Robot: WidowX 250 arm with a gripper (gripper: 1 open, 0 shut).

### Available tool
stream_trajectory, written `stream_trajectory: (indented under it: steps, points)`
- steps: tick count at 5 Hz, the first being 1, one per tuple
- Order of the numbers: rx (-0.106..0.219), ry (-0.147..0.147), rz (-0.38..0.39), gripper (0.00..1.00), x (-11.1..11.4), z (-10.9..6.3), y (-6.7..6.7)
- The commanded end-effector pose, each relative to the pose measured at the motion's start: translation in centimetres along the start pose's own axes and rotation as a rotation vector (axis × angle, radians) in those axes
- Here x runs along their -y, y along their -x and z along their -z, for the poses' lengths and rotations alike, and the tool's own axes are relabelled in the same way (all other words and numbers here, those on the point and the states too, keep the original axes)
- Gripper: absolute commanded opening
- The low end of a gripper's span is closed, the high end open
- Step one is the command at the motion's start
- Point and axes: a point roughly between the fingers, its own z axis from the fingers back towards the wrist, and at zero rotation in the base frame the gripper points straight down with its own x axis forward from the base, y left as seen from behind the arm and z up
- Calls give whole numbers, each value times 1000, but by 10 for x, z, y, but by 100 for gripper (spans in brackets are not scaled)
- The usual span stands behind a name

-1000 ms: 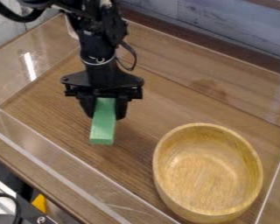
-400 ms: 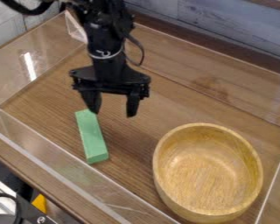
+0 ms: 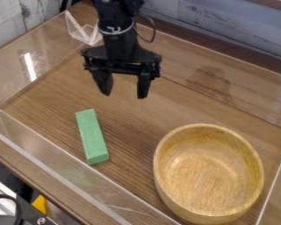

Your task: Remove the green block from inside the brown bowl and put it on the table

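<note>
Green block out of the bowl and lying on the counter, tool empty above it.

I am looking at the wood-grain counter [image 3: 202, 97], which is filling the view inside low clear plastic walls [image 3: 38, 189]. The brown bowl [image 3: 209, 172] is sitting upright at about 5 o'clock, and I am seeing nothing inside it. The black arm is reaching down from 12 o'clock, and its tool [image 3: 123, 86] is pointing down over the counter with its fingers spread wide and gripping nothing. The green block [image 3: 91, 135] is lying flat on the counter at about 8 o'clock, well apart from the bowl's rim, with its long side running roughly from 11 to 5 o'clock; it is sitting below and to the left of the tool, clear of the fingers.
</note>
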Motion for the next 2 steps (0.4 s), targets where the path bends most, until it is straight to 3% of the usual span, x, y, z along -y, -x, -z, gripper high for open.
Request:
stream_trajectory:
  steps: [1,2]
  points:
    - [34,25,51,100,-2,-11,-19]
    - [35,38,88,100,-10,-12,-30]
